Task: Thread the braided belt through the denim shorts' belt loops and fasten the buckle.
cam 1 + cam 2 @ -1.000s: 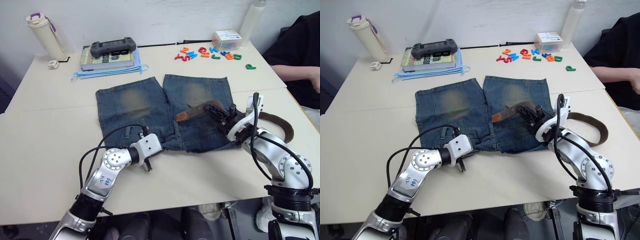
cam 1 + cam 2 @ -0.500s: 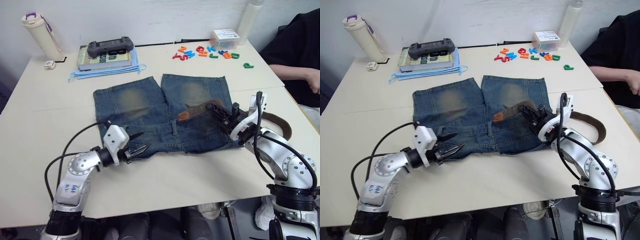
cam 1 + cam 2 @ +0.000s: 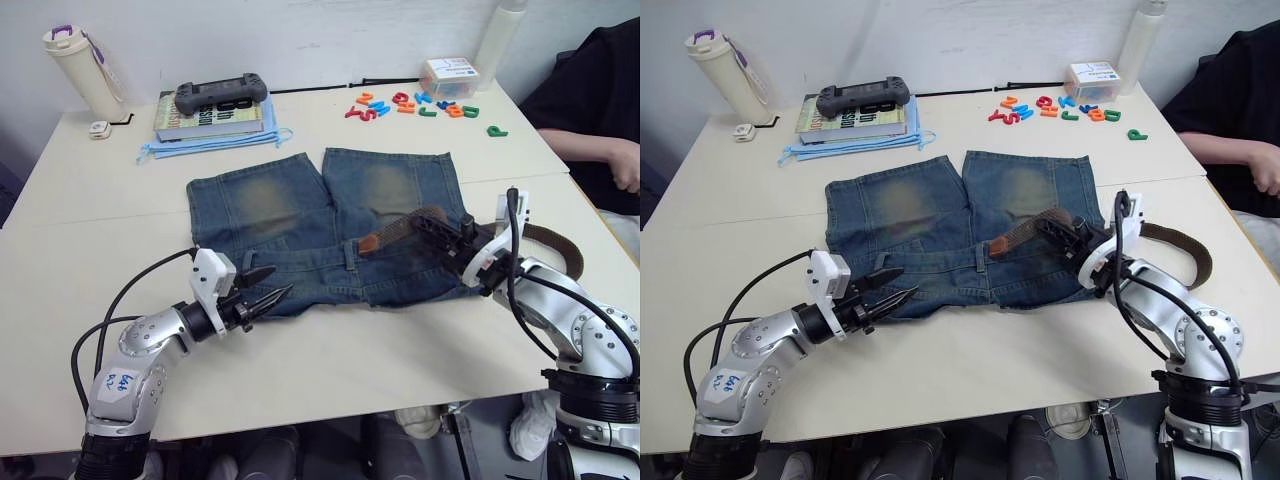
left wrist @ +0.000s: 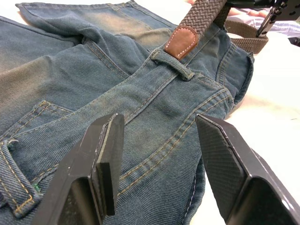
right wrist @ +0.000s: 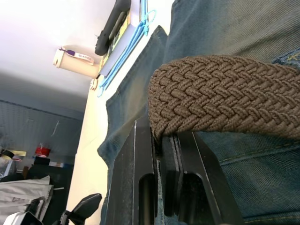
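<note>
**Right tool clamps belt over shorts, left tool spread at waistband**

Right tool (image 3: 1077, 240): fingers closed on the braided belt (image 3: 1025, 231), strap pinched between the pads in right wrist view. Belt's tan leather tip (image 4: 181, 41) sits lifted just above a belt loop (image 4: 172, 64) near the middle of the waistband, not through it. Rest of belt trails right behind the right arm, curving onto the bench (image 3: 90, 250) at the right edge.

Left tool (image 3: 256, 297): fingers wide apart, holding nothing, tips over the near left corner of the denim shorts (image 3: 300, 215). Another loop (image 4: 14, 180) close by its finger in left wrist view.

Shorts lie flat mid-bench, waistband near, legs far. Buckle not made out.

Far left: bottle (image 3: 76, 68), book (image 3: 212, 115) with game controller (image 3: 222, 92) on top, blue mask (image 3: 205, 143) under the book. Far right: coloured letters (image 3: 415, 105), small box (image 3: 448, 76). Person's arm (image 3: 600, 160) at the right edge.
</note>
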{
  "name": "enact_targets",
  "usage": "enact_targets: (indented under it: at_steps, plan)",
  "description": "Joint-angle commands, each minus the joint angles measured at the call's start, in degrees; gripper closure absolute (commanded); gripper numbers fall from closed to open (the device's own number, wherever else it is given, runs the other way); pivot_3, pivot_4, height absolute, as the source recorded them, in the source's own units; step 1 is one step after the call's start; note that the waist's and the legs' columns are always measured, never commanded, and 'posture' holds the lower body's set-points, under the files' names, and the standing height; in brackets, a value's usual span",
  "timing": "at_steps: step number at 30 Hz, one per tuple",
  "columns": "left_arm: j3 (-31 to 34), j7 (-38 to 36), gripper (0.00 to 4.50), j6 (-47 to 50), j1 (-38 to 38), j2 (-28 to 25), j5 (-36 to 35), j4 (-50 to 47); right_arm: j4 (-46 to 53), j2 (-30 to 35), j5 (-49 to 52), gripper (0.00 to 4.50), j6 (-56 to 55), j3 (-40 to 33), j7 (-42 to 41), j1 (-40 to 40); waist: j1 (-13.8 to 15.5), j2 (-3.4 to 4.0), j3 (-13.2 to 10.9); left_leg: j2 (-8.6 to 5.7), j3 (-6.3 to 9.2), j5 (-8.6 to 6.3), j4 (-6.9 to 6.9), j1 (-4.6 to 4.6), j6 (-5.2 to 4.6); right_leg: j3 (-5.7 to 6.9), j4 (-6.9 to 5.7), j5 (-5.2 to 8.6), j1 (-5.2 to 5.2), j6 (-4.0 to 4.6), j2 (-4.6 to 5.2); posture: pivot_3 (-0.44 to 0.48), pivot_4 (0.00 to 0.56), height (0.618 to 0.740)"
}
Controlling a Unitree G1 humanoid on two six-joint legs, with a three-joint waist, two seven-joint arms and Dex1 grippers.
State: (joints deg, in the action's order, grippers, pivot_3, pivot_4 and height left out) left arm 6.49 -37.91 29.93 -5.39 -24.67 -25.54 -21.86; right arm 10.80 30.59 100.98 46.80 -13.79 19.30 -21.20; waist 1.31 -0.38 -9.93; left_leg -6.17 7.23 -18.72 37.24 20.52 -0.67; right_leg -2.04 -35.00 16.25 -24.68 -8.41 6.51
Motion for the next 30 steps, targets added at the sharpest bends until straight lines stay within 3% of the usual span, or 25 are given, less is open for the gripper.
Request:
enact_targets:
  at_steps: [1,17,30]
  plan:
    - [0.4,0.4,1.77,-0.4,0.0,-0.5,-1.3,-2.4,0.3,0.3,-0.8,4.50,0.6,-0.3,-0.8,0.1,0.0,0.00,0.0,0.00,0.00,0.00,0.00,0.00,0.00,0.00,0.00,0.00,0.00,0.00,0.00,0.000,0.150,0.731]
    - [-1.0,2.0,1.77,-0.8,-0.2,0.2,-0.9,-1.8,-0.5,-6.1,-5.3,4.50,2.9,5.5,-0.8,-2.9,-1.0,0.00,0.0,0.05,0.00,-0.02,-0.03,-0.02,0.04,-0.01,0.00,0.00,-0.01,0.01,-0.04,0.000,0.150,0.731]
    - [-2.0,2.1,1.77,-1.3,-0.6,0.1,-0.7,-1.4,-5.5,-6.6,3.7,4.50,4.5,3.3,0.5,-3.1,-1.5,0.00,0.0,0.06,0.00,-0.03,-0.04,-0.04,0.05,-0.01,0.01,0.01,0.00,0.02,-0.04,0.000,0.150,0.731]
